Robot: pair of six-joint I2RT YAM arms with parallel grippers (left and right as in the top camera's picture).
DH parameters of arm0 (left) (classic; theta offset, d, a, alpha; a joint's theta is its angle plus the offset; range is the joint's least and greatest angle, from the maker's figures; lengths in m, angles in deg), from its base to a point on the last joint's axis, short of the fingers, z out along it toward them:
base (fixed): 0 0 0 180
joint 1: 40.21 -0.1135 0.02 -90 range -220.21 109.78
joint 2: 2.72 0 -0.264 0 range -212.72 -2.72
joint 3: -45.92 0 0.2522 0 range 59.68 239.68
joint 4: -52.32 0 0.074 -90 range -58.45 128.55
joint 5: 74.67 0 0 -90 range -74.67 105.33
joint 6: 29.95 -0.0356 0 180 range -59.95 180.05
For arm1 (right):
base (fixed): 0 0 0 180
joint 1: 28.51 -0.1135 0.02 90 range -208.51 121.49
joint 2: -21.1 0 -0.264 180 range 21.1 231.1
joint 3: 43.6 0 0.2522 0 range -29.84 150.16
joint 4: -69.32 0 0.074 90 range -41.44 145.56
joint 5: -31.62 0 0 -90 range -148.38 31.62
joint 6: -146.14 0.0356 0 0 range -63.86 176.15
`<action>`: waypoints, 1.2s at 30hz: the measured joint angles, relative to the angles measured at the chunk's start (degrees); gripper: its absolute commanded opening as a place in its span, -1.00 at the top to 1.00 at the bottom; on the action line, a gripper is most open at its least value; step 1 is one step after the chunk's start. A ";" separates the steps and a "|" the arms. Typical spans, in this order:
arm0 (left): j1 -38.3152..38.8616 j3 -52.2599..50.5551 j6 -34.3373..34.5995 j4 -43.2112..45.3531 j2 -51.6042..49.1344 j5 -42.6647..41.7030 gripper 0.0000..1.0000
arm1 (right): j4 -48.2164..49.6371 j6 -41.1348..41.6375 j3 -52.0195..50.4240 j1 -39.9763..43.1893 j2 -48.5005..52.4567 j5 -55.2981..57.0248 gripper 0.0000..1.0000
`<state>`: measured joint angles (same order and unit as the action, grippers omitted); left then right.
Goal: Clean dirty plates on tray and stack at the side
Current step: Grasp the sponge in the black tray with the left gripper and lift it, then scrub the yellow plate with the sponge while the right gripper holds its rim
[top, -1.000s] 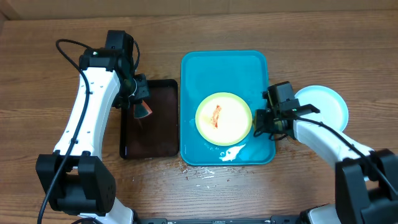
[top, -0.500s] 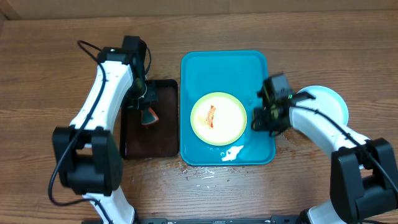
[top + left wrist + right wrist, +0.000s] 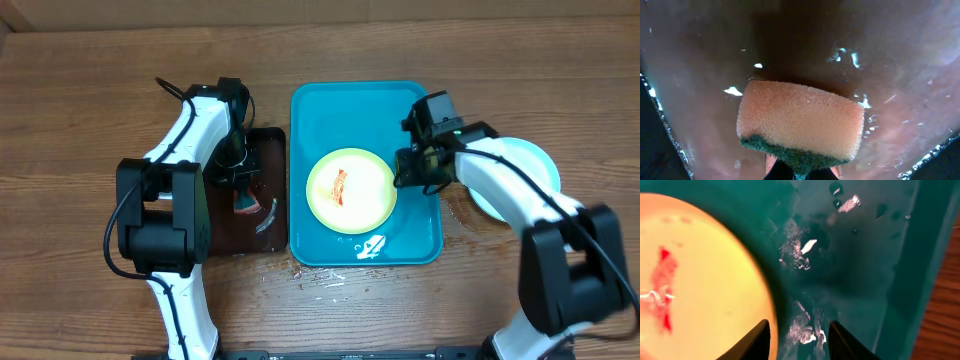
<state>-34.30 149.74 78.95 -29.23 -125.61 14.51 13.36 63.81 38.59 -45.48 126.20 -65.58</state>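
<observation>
A yellow-green plate (image 3: 350, 190) with a red sauce smear lies in the turquoise tray (image 3: 360, 105). A pale blue-white plate (image 3: 528, 170) rests on the table right of the tray, partly under my right arm. My right gripper (image 3: 408, 175) is open at the plate's right edge; in the right wrist view its fingers (image 3: 798, 342) straddle the rim of the plate (image 3: 705, 275) over the wet tray floor (image 3: 850, 270). My left gripper (image 3: 243, 195) is shut on an orange sponge with a green scrub side (image 3: 800, 122), held down in the black tray (image 3: 215, 230).
The black tray holds brownish water (image 3: 880, 45). White foam (image 3: 372, 245) lies at the turquoise tray's front edge. Droplets (image 3: 320, 280) spot the wooden table in front of the tray.
My left gripper moved down into the black tray with the sponge. My right gripper moved left and away to the plate's right rim; the plate shifted slightly left.
</observation>
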 measured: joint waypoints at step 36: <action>23.45 18.29 2.40 3.80 -9.18 -12.17 0.92 | 0.04 3.32 0.31 -0.04 5.01 -2.45 0.92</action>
<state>-10.85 168.04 81.35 -25.43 -134.79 2.34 13.41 67.13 38.89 -45.52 131.20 -68.03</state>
